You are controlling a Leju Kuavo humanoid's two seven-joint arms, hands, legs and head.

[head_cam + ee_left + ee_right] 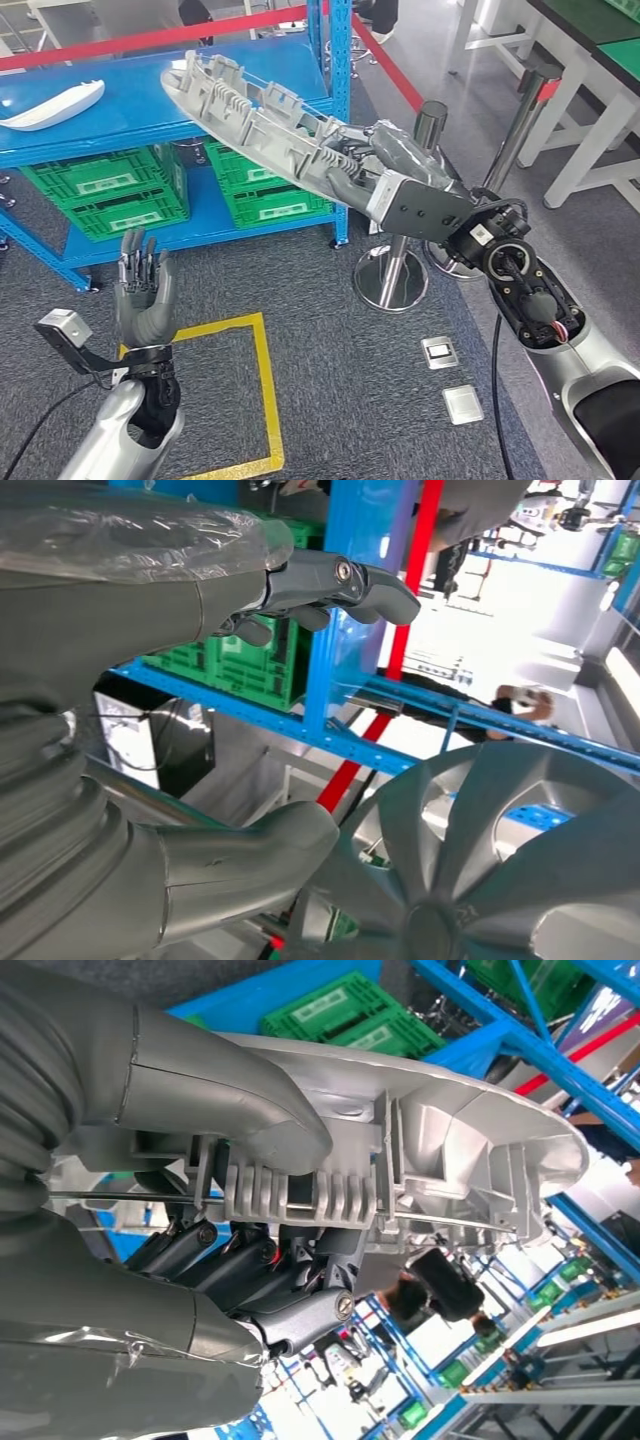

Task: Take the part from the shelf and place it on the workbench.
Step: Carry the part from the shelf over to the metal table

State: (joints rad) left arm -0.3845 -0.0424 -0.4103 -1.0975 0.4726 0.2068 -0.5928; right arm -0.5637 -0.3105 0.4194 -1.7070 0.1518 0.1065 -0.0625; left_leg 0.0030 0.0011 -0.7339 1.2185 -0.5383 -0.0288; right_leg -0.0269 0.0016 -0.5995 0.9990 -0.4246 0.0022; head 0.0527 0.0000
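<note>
A long grey ribbed plastic part point(256, 120) hangs in the air in front of the blue shelf point(136, 120), slanting up to the left. My right hand point(370, 170) grips its lower right end. The right wrist view shows the thumb point(249, 1110) over the part point(453, 1150) and the dark fingers point(256, 1270) curled under it. My left hand point(143, 295) is raised low on the left with fingers upright and apart, holding nothing; the left wrist view shows its fingers point(340, 585) spread. A second white part point(53, 105) lies on the shelf's top at the left.
Green crates point(113, 190) sit on the lower shelf level. A red barrier belt point(151, 38) runs between chrome stanchions point(396, 260) right of the shelf. Yellow floor tape point(264, 390) marks a square on grey carpet. White-legged benches with green tops point(604, 50) stand at the far right.
</note>
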